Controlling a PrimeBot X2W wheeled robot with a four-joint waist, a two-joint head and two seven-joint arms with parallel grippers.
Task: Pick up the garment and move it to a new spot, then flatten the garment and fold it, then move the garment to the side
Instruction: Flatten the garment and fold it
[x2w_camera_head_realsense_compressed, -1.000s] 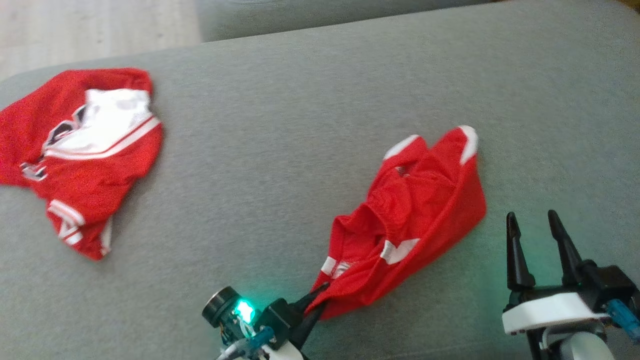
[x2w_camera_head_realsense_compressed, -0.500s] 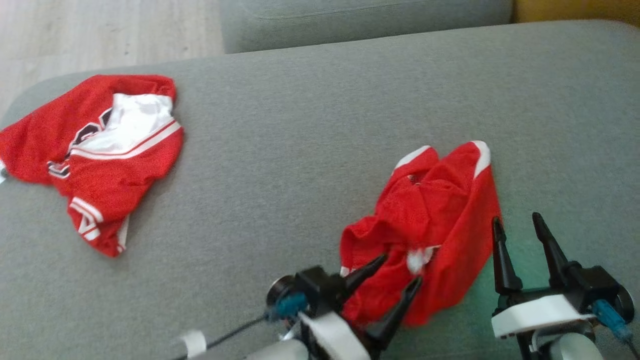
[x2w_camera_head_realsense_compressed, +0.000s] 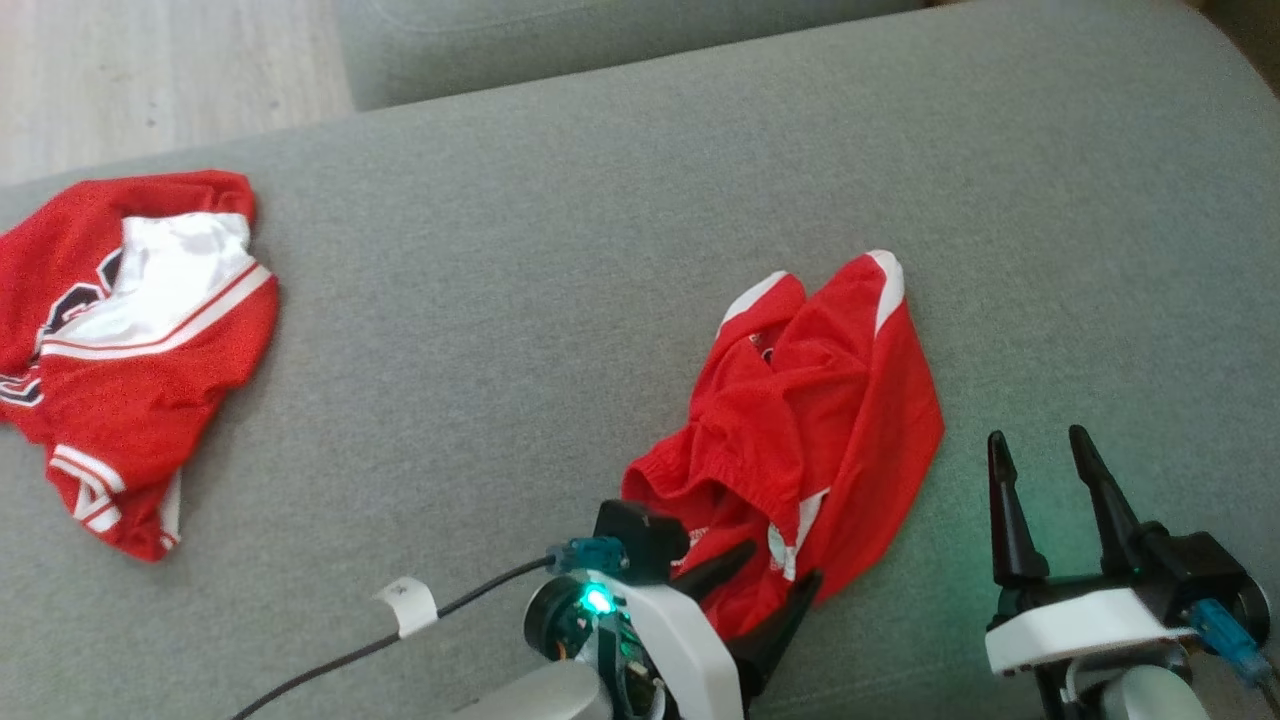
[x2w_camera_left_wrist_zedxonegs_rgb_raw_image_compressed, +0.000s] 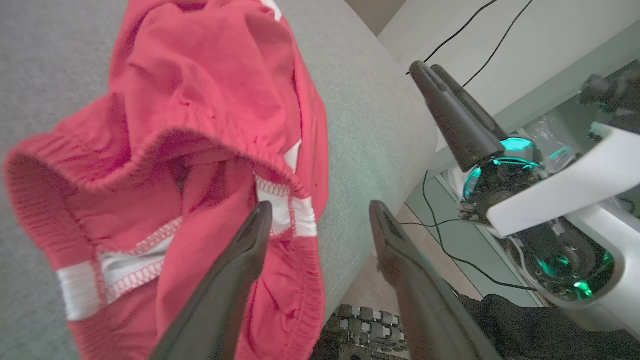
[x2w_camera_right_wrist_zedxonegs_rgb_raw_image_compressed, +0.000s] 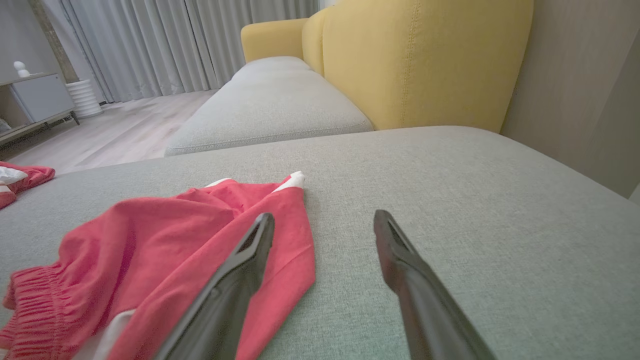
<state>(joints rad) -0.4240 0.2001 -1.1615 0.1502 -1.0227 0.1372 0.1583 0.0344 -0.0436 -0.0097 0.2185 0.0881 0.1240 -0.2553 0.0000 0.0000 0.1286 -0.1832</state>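
Observation:
The garment, red shorts (x2w_camera_head_realsense_compressed: 810, 420) with white trim, lies crumpled on the grey cushion (x2w_camera_head_realsense_compressed: 560, 250), right of centre. My left gripper (x2w_camera_head_realsense_compressed: 778, 568) is open over the near end of the shorts, holding nothing. In the left wrist view the elastic waistband (x2w_camera_left_wrist_zedxonegs_rgb_raw_image_compressed: 150, 145) gapes open just beyond the left gripper (x2w_camera_left_wrist_zedxonegs_rgb_raw_image_compressed: 320, 207), whose left finger lies over red cloth. My right gripper (x2w_camera_head_realsense_compressed: 1037, 440) is open and empty, just right of the shorts. In the right wrist view the shorts (x2w_camera_right_wrist_zedxonegs_rgb_raw_image_compressed: 165, 235) spread to the left of the right gripper (x2w_camera_right_wrist_zedxonegs_rgb_raw_image_compressed: 324, 217).
A red and white jersey (x2w_camera_head_realsense_compressed: 120, 340) lies bunched at the cushion's far left. A second grey cushion (x2w_camera_right_wrist_zedxonegs_rgb_raw_image_compressed: 270, 105) and a yellow backrest (x2w_camera_right_wrist_zedxonegs_rgb_raw_image_compressed: 425, 60) stand beyond. A cable (x2w_camera_head_realsense_compressed: 400, 640) trails from my left wrist. The cushion's near edge (x2w_camera_left_wrist_zedxonegs_rgb_raw_image_compressed: 400, 150) drops off beside the left gripper.
A second ago my left gripper was shut on the shorts' near edge; it has let go and stands open. The shorts have settled on the cushion. The head camera has shifted.

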